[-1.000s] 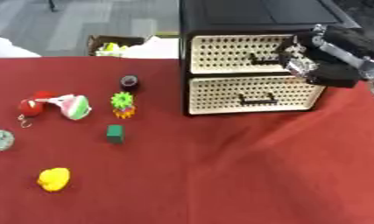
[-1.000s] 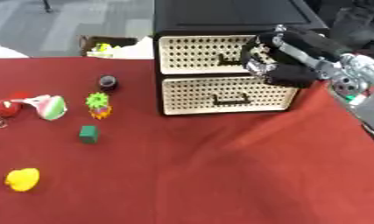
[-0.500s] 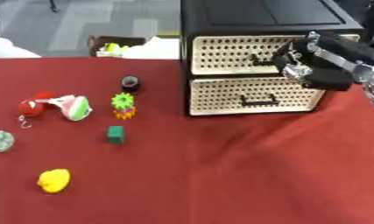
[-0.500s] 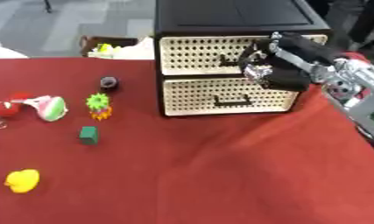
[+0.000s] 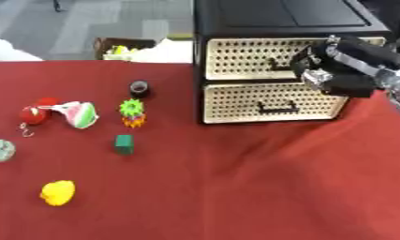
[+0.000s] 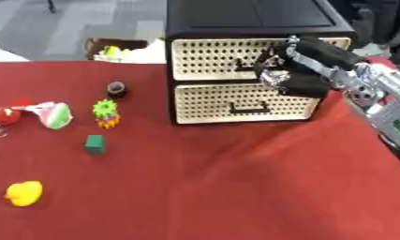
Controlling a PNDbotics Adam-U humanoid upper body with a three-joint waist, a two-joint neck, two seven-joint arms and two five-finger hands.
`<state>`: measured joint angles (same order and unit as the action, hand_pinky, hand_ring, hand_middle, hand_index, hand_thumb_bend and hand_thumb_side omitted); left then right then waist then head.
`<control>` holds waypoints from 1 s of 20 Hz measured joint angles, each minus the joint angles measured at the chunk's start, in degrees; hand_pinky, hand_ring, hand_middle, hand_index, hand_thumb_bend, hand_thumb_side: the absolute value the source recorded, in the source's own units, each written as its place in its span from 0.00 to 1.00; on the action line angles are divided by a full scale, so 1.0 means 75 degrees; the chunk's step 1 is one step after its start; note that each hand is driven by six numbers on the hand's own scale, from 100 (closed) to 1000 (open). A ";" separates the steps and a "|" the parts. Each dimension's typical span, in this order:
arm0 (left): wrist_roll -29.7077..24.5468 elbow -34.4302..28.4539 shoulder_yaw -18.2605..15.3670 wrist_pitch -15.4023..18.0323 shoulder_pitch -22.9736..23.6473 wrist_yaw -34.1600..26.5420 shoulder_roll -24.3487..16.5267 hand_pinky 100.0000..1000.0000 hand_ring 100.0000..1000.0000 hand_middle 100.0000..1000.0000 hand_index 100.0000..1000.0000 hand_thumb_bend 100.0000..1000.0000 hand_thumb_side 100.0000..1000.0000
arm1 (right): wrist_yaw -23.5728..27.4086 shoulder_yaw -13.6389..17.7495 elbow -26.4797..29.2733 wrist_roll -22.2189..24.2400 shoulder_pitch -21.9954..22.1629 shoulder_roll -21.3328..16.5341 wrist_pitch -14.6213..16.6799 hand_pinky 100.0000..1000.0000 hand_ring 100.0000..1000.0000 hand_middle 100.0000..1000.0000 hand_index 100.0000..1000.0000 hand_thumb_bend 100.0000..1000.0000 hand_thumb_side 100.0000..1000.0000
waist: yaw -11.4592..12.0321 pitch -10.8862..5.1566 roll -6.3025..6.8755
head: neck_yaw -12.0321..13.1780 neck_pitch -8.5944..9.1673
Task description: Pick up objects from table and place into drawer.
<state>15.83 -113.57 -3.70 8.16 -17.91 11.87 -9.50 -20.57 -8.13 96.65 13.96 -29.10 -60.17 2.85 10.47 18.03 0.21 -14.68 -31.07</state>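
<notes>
The fingers [image 6: 272, 63] of the right hand [image 6: 289, 70] are bent in front of the top drawer [image 5: 281, 57], close to its little black handle [image 5: 277, 64]. It is too blurry to tell if they hold the handle or just sit beside it. The black and silver arm comes in from the right side. The left hand does not show.

No words or labels can be read on anything.

The red table [image 5: 235, 187] has seven small things on its left half. Nearest is one yellow duck [image 5: 57, 192]. A bit farther back, at the left edge, is one pale round thing [image 5: 0, 150]. One green block [image 5: 124, 144] sits more to the middle. Behind these lie one red ball with a hook [image 5: 34, 116] and one toy that looks like a watermelon slice [image 5: 78, 114], touching each other. Next to them is one spiky green and orange toy [image 5: 132, 112]. Farthest of the seven is one small dark round thing [image 5: 140, 87].

At the back right stands one black box with two drawers [image 6: 252, 61]. Both drawers have cream fronts full of little holes. The bottom drawer [image 5: 272, 101] is closed. The top one looks closed too.

Behind the table, a brown box [image 5: 125, 47] holds something yellow and green.
</notes>
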 measured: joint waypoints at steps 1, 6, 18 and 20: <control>0.0000 0.0000 0.0000 0.0000 -0.0010 -0.0001 0.0000 0.61 0.49 0.63 0.72 0.00 0.79 | -0.0008 0.0000 -0.0003 0.0034 -0.0020 0.0000 -0.0002 0.00 0.00 0.00 0.72 0.00 1.00 | 0.0009 0.0000 -0.0001 | 0.0000 0.0000; -0.0002 0.0000 0.0000 0.0002 -0.0033 -0.0009 0.0000 0.61 0.49 0.63 0.72 0.00 0.79 | -0.0046 0.0003 -0.0024 0.0201 -0.0059 0.0000 0.0007 0.00 0.00 0.00 0.71 0.00 1.00 | 0.0012 0.0009 -0.0004 | 0.0000 0.0027; -0.0005 0.0000 0.0001 0.0005 -0.0048 -0.0023 0.0000 0.61 0.49 0.63 0.72 0.00 0.79 | -0.0200 -0.0009 -0.0045 0.0329 0.0007 -0.0002 0.0048 0.00 0.00 0.00 0.69 0.00 1.00 | 0.0022 0.0052 -0.0007 | 0.0000 0.0075; -0.0006 0.0000 0.0002 0.0006 -0.0050 -0.0023 0.0002 0.61 0.49 0.63 0.72 0.00 0.79 | -0.0239 0.0000 -0.0022 0.0343 0.0059 0.0001 0.0063 0.00 0.00 0.00 0.68 0.00 1.00 | 0.0021 0.0056 -0.0008 | 0.0001 0.0095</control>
<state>15.79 -113.57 -3.69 8.20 -18.28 11.70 -9.49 -22.36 -8.13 96.48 16.53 -28.65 -60.17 3.32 10.63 18.45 0.15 -14.67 -30.36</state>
